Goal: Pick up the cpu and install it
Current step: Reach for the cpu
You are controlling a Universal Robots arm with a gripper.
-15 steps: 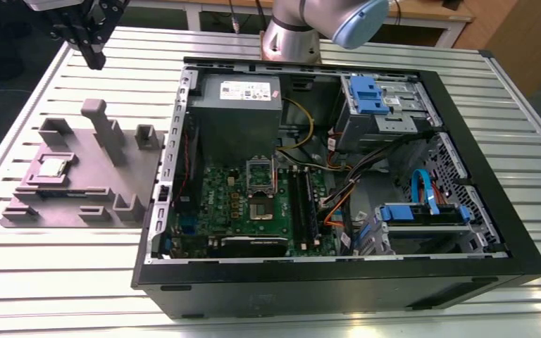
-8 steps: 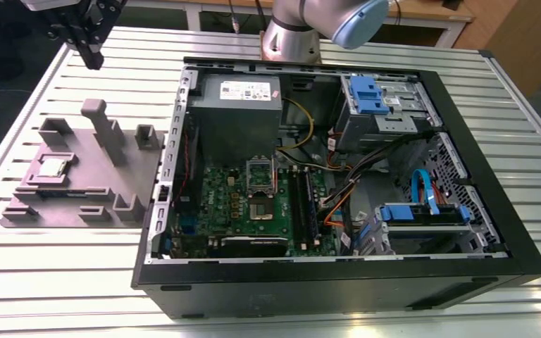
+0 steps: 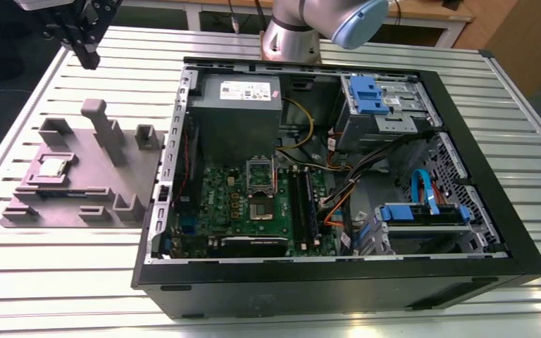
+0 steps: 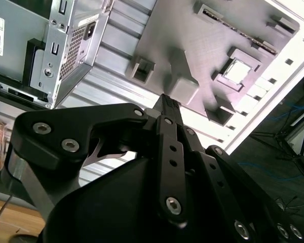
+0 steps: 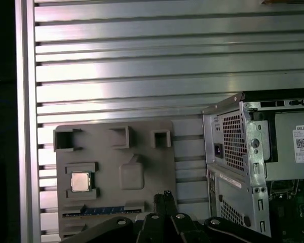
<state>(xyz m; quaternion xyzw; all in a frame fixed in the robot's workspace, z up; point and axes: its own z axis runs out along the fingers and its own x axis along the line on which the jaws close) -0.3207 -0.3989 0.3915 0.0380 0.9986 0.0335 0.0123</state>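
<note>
Cpu (image 3: 53,167) lies flat in a shallow square pocket of the grey plastic block (image 3: 110,179), at the exterior view's left, abt mid-height, metal top facing up. The block stands on the slatted bench (image 3: 524,141), just beside the open computer case (image 3: 327,289), w/ the green motherboard (image 3: 219,190) inside.

My pincer (image 3: 90,62) hangs in the upper left corner of the exterior view, above the bench and past the block's far edge, well apart from the cpu. Jaws look closed together, tips meeting, nothing between them. In both wrist views the tips point down toward the block, w/ the cpu off to one side of them.

Handling, as I judge it: the chip is very light, thin and fully stiff, so no flex to worry abt. Its smooth metal lid is prob slippery, and the underside contacts are fragile, so no dragging, no tilting, no hard squeeze. I'd take it by two opposite edges, low on the sides. In the first wrist view raised lips sit close on two sides of the pocket; the other two sides look freer, so that's likely where the tips fit. Little edge stands above the pocket, so the grip has to be square and centred.
</note>
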